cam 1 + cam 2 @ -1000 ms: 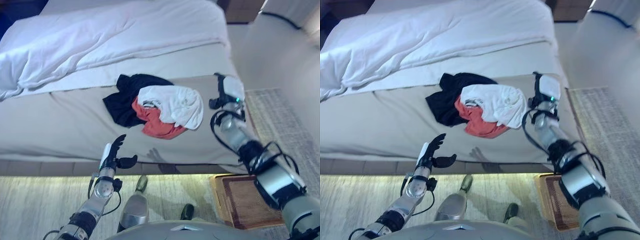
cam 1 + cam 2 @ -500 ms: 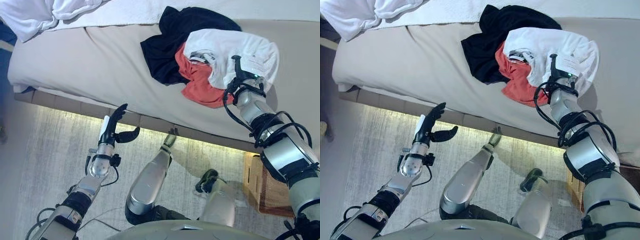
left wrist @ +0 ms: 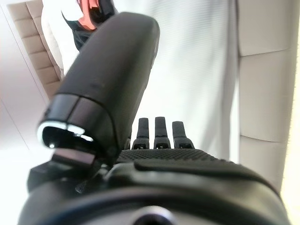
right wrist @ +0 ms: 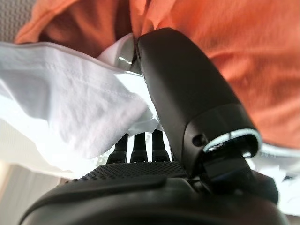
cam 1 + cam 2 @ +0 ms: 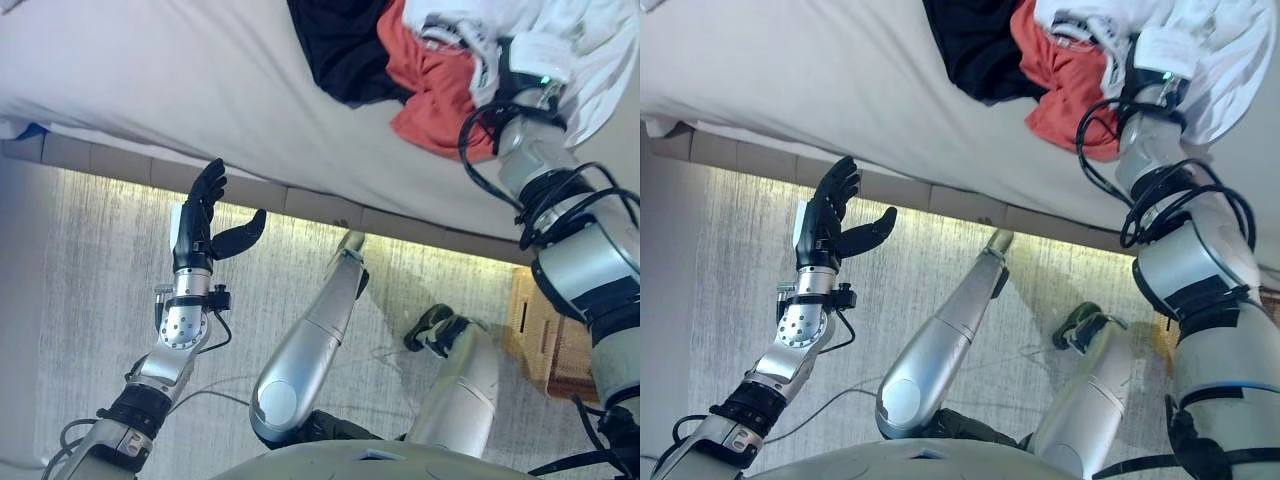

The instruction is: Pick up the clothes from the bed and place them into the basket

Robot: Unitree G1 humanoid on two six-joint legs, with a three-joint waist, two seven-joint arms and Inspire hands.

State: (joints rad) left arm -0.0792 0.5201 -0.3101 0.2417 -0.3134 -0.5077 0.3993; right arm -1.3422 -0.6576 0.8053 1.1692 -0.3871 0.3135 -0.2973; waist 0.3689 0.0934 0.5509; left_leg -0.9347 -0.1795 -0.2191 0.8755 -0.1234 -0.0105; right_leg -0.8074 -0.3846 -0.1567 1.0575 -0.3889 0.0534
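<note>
A pile of clothes lies on the beige bed near its front edge: a black garment, an orange-red one and a white one. My right hand is pushed into the pile, between the white and orange cloth. In the right wrist view its thumb lies against the orange cloth, and the white cloth lies by the fingers. My left hand is open and empty, raised over the floor in front of the bed edge; it also shows in the left wrist view.
A brown wicker basket stands on the floor at the right, beside the bed's corner. A lit strip runs under the bed's padded base. Pale carpet lies in front.
The camera has tilted down, so the bed has slid up the picture. My right hand has moved from beside the pile into the white and orange clothes. My left hand stays raised and open.
</note>
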